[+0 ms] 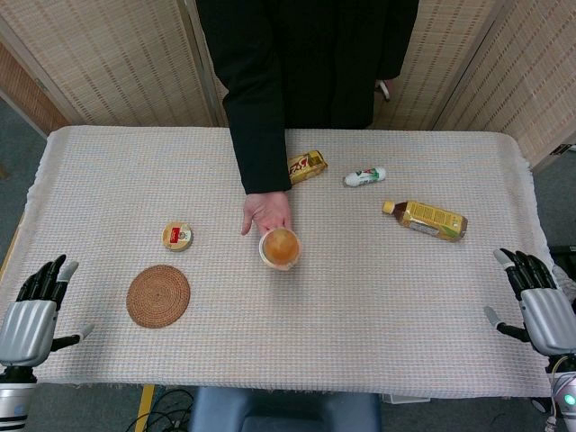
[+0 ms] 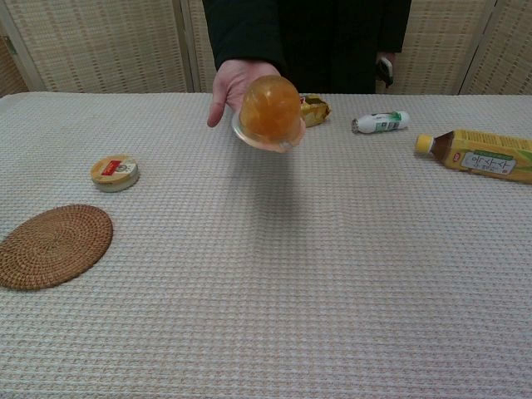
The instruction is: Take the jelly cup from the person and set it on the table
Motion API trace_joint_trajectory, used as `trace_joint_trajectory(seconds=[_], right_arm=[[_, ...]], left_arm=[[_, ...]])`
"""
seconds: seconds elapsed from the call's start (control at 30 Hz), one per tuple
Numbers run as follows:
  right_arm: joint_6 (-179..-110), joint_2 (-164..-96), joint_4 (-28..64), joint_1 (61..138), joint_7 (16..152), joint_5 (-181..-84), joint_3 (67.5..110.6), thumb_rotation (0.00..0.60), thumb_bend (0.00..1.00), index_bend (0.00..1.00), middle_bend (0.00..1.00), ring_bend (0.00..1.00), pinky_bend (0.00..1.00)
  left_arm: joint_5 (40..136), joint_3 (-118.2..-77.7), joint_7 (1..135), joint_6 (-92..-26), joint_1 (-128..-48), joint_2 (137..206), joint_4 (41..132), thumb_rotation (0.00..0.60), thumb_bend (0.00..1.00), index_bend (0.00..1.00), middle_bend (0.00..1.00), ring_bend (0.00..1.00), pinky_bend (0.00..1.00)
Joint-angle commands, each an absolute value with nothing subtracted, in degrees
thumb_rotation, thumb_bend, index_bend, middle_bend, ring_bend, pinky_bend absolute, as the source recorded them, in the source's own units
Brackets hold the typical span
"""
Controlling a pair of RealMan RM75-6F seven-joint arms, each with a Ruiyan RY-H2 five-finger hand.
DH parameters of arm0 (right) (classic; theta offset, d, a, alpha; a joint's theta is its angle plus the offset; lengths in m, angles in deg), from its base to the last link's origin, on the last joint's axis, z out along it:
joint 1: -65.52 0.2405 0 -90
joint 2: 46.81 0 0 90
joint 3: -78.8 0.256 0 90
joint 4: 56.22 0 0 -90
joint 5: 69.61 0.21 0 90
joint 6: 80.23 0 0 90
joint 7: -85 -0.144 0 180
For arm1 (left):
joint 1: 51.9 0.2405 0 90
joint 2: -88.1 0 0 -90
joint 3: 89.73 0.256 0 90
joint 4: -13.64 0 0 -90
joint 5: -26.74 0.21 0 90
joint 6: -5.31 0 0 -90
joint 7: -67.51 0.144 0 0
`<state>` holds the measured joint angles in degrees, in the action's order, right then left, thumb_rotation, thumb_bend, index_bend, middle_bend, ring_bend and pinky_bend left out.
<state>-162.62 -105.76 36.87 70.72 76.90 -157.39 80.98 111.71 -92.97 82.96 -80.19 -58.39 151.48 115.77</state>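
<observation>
The translucent orange jelly cup with a clear plastic rim (image 1: 281, 247) sits in the person's outstretched hand (image 1: 267, 213), held above the middle of the woven cream cloth tabletop (image 1: 360, 297), its domed end turned toward the robot and its rim toward the person's palm. From that cup, both robot hands lie well apart, back at the near edge of the tabletop: the left hand (image 1: 38, 306) off to the cup's left, the right hand (image 1: 537, 301) off to its right. Neither looks clearly nearer; the cup hangs roughly midway between them, perhaps slightly closer to the left. Either arm would have to reach forward and inward across the cloth.

Both robot hands hold nothing, fingers spread and pointing forward, thumbs turned inward, palms hovering at the tabletop's corners. The chest view shows neither.

Left of the cup lie a small round tin with a red label (image 1: 177, 236) and a round woven brown coaster (image 1: 158, 295).
</observation>
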Motion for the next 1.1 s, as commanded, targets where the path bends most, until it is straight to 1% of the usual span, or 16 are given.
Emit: trace_joint_trajectory(seconds=[0.03,0.43,0.63,0.73,0.87,0.97,1.1], right_arm=[[-162.5,-105.8,36.9,70.8,76.9,-157.4,81.0,0.600,0.30,0.00,0.06,0.00,0.00],[-163.3,-105.6,37.9,71.2,75.9,-159.7,80.7,0.600,0.30,0.00,0.06,0.00,0.00],[-160.5,-103.8,41.8,74.5,74.4,-163.7,80.7,0.600,0.30,0.00,0.06,0.00,0.00],[-157.8,-103.4,44.7,77.7,77.3,-165.7,81.6,0.600,0.30,0.00,0.06,0.00,0.00],[-151.8,-103.4,49.0,83.2,80.4,-166.8,83.4,0.600,0.30,0.00,0.06,0.00,0.00],[-145.6,-104.1,51.3,88.0,82.6,-165.3,85.3,0.600,0.30,0.00,0.06,0.00,0.00],[-138.8,-107.3,52.9,94.3,87.9,-160.2,89.2,0.600,0.30,0.00,0.06,0.00,0.00]], left_arm=[[111.7,-92.9,82.9,-80.1,-58.4,151.5,115.7,0.600,0.14,0.07,0.00,0.00,0.16],[112.1,-92.8,82.3,-80.3,-58.4,152.0,115.1,0.600,0.14,0.07,0.00,0.00,0.16],[112.3,-92.8,81.7,-80.2,-58.5,152.1,114.8,0.600,0.14,0.07,0.00,0.00,0.16],[112.3,-92.8,81.4,-79.9,-58.7,152.3,114.5,0.600,0.14,0.07,0.00,0.00,0.16],[112.4,-92.7,80.8,-79.7,-58.8,152.5,114.0,0.600,0.14,0.07,0.00,0.00,0.16],[112.5,-92.5,80.4,-79.8,-58.5,152.6,113.6,0.600,0.14,0.07,0.00,0.00,0.16],[112.4,-92.1,80.0,-80.1,-58.1,152.5,113.2,0.600,0.14,0.07,0.00,0.00,0.16]])
